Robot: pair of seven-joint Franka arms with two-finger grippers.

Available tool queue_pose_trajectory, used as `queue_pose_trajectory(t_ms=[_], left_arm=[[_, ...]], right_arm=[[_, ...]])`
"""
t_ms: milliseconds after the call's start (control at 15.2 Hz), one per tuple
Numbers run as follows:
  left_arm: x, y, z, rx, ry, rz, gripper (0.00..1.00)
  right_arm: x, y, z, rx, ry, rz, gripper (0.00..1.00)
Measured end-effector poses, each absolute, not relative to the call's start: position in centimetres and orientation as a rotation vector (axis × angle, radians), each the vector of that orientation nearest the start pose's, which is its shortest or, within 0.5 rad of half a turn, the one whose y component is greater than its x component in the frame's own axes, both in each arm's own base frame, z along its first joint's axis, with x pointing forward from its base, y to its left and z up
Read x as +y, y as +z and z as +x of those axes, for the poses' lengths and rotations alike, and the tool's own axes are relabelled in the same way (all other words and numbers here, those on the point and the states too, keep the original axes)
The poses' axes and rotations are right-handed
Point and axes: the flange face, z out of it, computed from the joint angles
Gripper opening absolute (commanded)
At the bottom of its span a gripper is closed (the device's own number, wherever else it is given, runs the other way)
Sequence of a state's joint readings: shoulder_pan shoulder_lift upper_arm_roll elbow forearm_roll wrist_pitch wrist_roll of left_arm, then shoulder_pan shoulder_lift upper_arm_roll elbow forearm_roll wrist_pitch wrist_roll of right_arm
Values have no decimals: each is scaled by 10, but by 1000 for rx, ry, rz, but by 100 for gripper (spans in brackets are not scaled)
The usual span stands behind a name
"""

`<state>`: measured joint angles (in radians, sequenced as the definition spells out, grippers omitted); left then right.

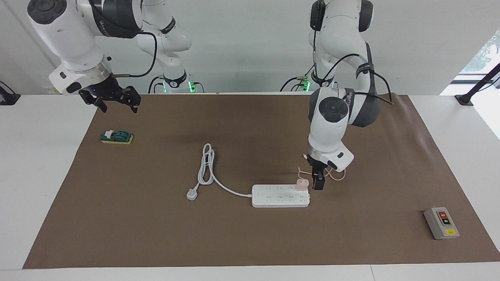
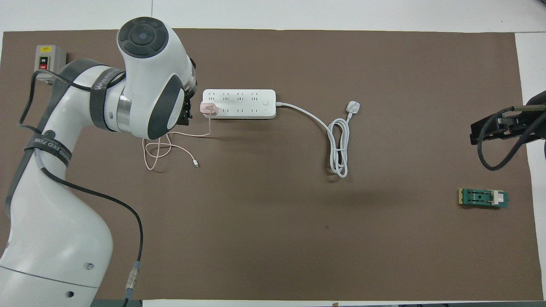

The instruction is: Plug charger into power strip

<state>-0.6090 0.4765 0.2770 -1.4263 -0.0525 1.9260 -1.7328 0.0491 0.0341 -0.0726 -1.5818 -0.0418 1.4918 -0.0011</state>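
The small pale-pink cube-shaped charger stands upright on the long flat white power strip, at the strip's end toward my left arm's side of the table, in the row of sockets nearer to me. It looks seated in a socket, though I cannot see its pins. Its thin pink cable runs off the charger and lies in loose loops on the brown mat, nearer to me than the strip, with the small silver connector end resting apart from the loops.

My left gripper hangs just beside the charger, off the strip's end, low over the mat. Its fingers are spread apart and hold nothing; the charger stands free of them. In the overhead view my own forearm covers most of this gripper.

My right gripper waits in the air over the mat's edge at my right arm's end of the table. Its fingers stand apart with nothing between them.

The strip lies around the middle of the mat. Its thick white cord leads toward my right arm's end, gathers into a coiled bundle, and ends in a white three-pin plug lying on the mat.

A small green and yellow block sits near the mat's corner below my right gripper. A small grey box with red and black buttons sits by the mat's corner farthest from me at my left arm's end.
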Motion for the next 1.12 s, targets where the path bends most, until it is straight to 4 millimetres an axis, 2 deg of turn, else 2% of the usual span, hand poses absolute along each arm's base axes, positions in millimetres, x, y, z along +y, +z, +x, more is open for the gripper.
queue_pose_trajectory(t_ms=[197, 329, 461, 592, 789, 987, 1118], left_arm=[[-237, 475, 642, -1931, -131, -2496, 100], [-216, 493, 643, -1852, -130, -2561, 100], [-186, 506, 644, -1712, -114, -2644, 100], [-148, 519, 645, -1511, -87, -2748, 100], [-75, 548, 635, -1184, -16, -2886, 100], [3, 591, 610, -888, 26, -3005, 100], [36, 619, 586, -740, 41, -3051, 100]], right_arm=[[-17, 594, 554, 37, 198, -3178, 100], [-17, 594, 554, 37, 198, -3178, 100], [-17, 594, 554, 37, 198, -3178, 100], [-17, 594, 554, 37, 198, -3178, 100], [-17, 594, 554, 37, 198, -3178, 100], [-17, 594, 554, 37, 198, -3178, 100], [-17, 594, 554, 37, 198, -3178, 100]])
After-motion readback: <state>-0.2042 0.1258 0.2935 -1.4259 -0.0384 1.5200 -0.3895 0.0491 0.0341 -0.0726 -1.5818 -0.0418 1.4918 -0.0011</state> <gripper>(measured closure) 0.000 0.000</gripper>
